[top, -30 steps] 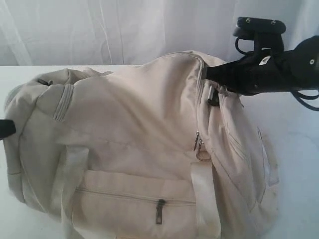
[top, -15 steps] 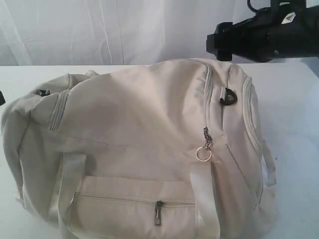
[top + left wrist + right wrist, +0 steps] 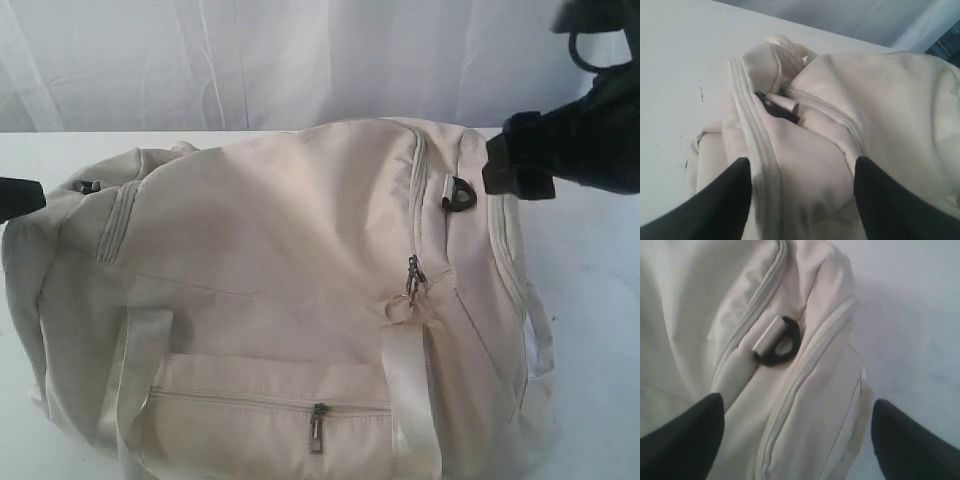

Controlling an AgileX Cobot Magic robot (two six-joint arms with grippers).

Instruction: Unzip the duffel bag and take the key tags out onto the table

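Broadly, the table [image 3: 590, 330] fills the lower ground of the exterior view, white and plain. The duffel bag [image 3: 280, 250] lies on it across the centre, taking up most of the frame. It is cream fabric, and its zip tracks look closed.

At the right edge, upper half, the right gripper [image 3: 505, 170] hangs just beside the bag's right end. In its wrist view the right gripper [image 3: 796, 400] has its two dark fingers [image 3: 685, 440] spread wide over the fabric, with nothing between them held.

At the far left edge, mid-height, the left gripper [image 3: 20, 197] shows only as a dark tip near the bag's other end. Its wrist view shows the left gripper [image 3: 801, 162] likewise gaping, its fingers [image 3: 725, 205] standing either side of a fold of bag without pinching it.

A shiny webbing handle [image 3: 410, 400] runs down the bag's front at lower centre. A black D-ring [image 3: 460, 193] sits near the right gripper. A zip pull [image 3: 412, 272] with a metal ring [image 3: 400, 308] hangs at centre, and a pocket pull [image 3: 317, 425] sits at the bottom.
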